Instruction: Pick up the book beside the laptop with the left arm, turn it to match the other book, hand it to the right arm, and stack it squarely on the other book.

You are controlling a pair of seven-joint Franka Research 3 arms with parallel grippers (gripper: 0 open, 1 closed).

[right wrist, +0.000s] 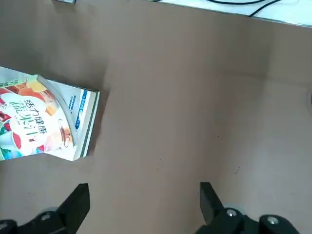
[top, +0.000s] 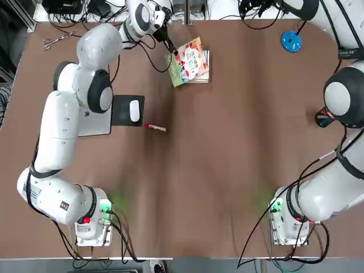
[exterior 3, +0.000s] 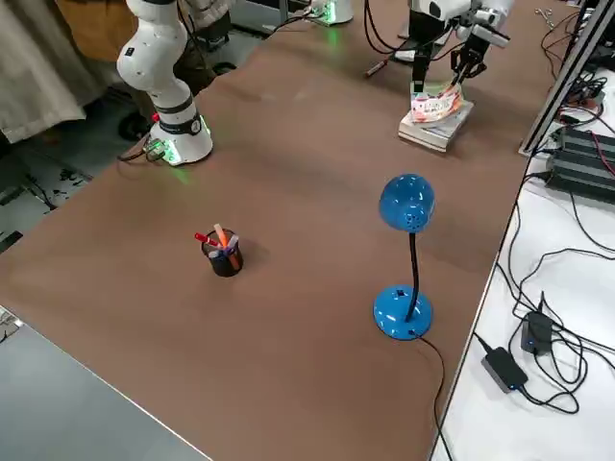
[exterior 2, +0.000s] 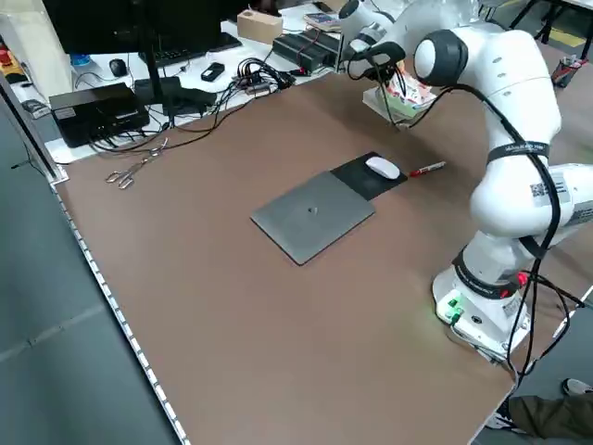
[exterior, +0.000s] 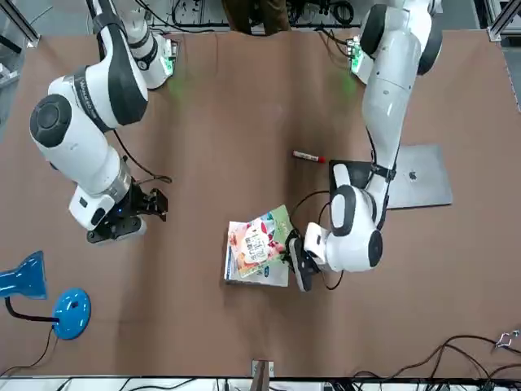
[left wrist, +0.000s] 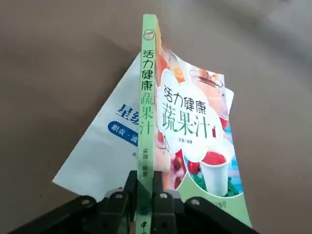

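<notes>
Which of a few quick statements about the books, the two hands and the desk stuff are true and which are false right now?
1. The left hand is shut on the book by its green spine. True.
2. The book lies flat beside the laptop. False: it is held tilted over the other book, away from the laptop.
3. The right hand holds the other book. False: it is open and holds nothing.
4. A white mouse sits on a black mousepad. True.
5. A red pen lies on the table. True.
</notes>
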